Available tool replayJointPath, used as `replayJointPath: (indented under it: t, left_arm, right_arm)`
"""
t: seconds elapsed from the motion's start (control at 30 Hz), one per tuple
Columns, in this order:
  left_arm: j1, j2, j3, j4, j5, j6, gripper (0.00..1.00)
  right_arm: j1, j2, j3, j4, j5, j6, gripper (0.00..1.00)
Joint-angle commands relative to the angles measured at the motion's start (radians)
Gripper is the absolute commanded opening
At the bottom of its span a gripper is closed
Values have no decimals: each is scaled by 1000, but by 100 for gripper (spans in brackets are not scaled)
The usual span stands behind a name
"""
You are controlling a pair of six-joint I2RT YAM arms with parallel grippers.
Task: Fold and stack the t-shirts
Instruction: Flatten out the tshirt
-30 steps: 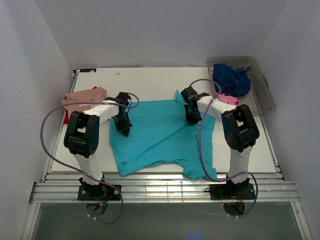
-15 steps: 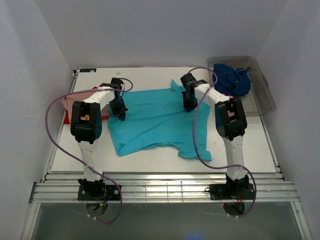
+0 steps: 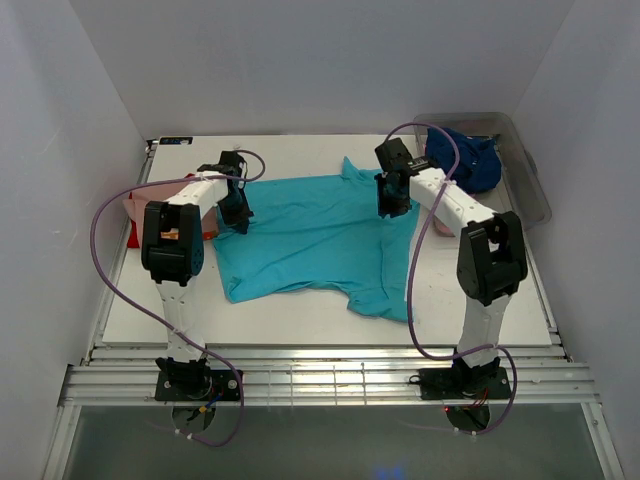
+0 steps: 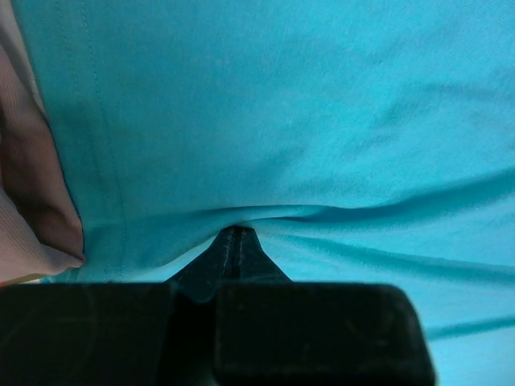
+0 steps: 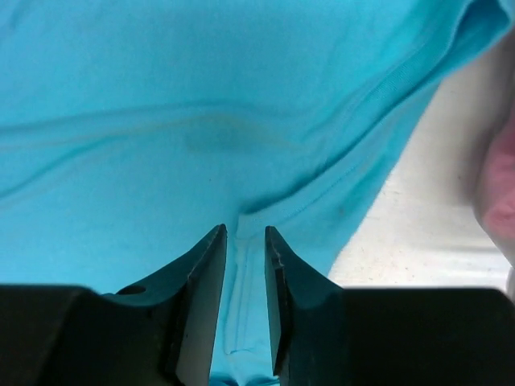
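Observation:
A turquoise t-shirt (image 3: 310, 235) lies spread flat across the middle of the table. My left gripper (image 3: 238, 215) is at its left edge, shut on a pinch of the turquoise cloth (image 4: 282, 121), which puckers at the tips (image 4: 233, 233). At the shirt's upper right, near a hem, is my right gripper (image 3: 392, 203). Its jaws (image 5: 245, 233) stand a little apart, with a raised ridge of the turquoise cloth (image 5: 201, 96) between them. A salmon-pink t-shirt (image 3: 135, 208) lies folded at the left over a red one (image 3: 133, 236).
A clear grey tub (image 3: 535, 195) at the back right holds a navy t-shirt (image 3: 470, 160). A bit of bright pink cloth (image 5: 499, 185) shows at the right edge of the right wrist view, beside bare white table (image 5: 418, 225). White walls close in three sides.
Both arms have moved toward the back of the table, dragging the turquoise shirt with them. The right gripper's jaws have parted; the left stays shut on the cloth.

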Motion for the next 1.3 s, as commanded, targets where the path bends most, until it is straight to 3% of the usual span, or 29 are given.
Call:
replayJointPath:
  t: [0.0,0.33,0.5,0.67,0.9,1.03,1.27]
  left_arm:
    - [-12,-78,-39,46,-1,8,0]
    - [-72,-163,-201,91,20,-21,0]
    - [-119,-233,-258,123,8,-31,0]
    - [-172,-288,-283,131,-30,-47,0]
    - [-173,-278,-278,117,-151,-49,0]
    - [-143,-209,-244,88,-147,-43,0]
    - [-127,-242,-244,114,-170,-52,0]
  right_arm:
    - [-4,-80,-104,-4,16,-7,32]
    - [-3,-160,-348,65,-26,14,33]
    - [5,-183,-365,76,-46,24,34]
    - [22,-226,-359,76,-66,33,44]
    - [45,-200,-374,90,-92,39,43]
    - [59,-178,-373,98,-93,39,41]
    - [62,-147,-373,108,-87,34,41]
